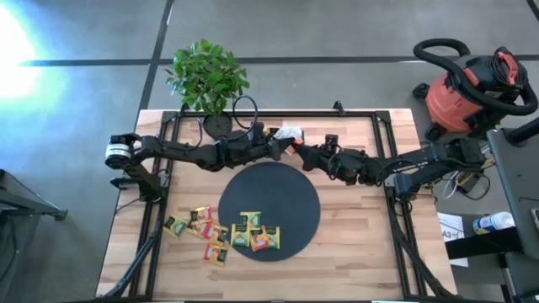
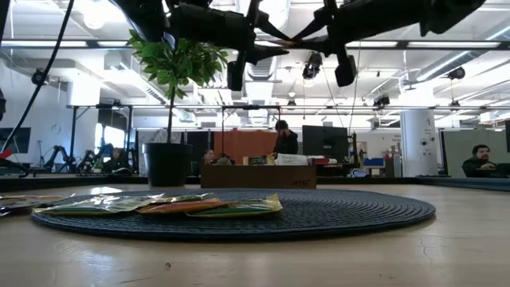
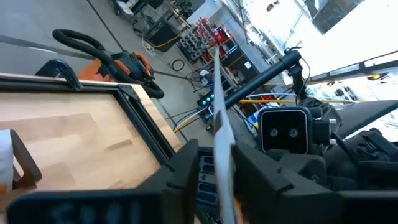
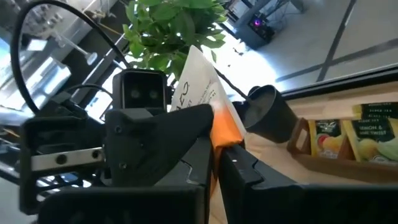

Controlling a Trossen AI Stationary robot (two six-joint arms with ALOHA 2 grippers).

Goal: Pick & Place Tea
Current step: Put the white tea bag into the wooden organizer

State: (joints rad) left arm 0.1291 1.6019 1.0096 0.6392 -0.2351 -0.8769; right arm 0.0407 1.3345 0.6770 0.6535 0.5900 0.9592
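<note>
Because the low view sits at table height, the nearest thing in it is the pale wooden table [image 2: 263, 255], smooth and long-grained; just past that lies the black disc [image 2: 335, 211], a round woven mat with a ribbed surface, and at lower left of that frame a few tea sachets [image 2: 207, 206] lie flat on it, thin glossy paper squares in green, yellow and orange-red; from above, more spill off the disc's lower left edge onto the wood, probably a loose drop-off pile; higher in the high view, at centre, the two arms meet above the disc's far rim; the right gripper [image 1: 301, 150] is clamped on the orange end of a white-with-orange sachet [image 4: 208, 93], held on edge; the left gripper [image 1: 282, 148] straddles the same sachet, seen edge-on as a thin strip between its fingers [image 3: 189, 171], narrowing but whether it already grips I cannot tell; this looks like a hand-over; farthest back stand a leafy potted plant [image 1: 208, 77] and a wooden compartment tray [image 4: 348, 143] stocked with upright sachets.
</note>
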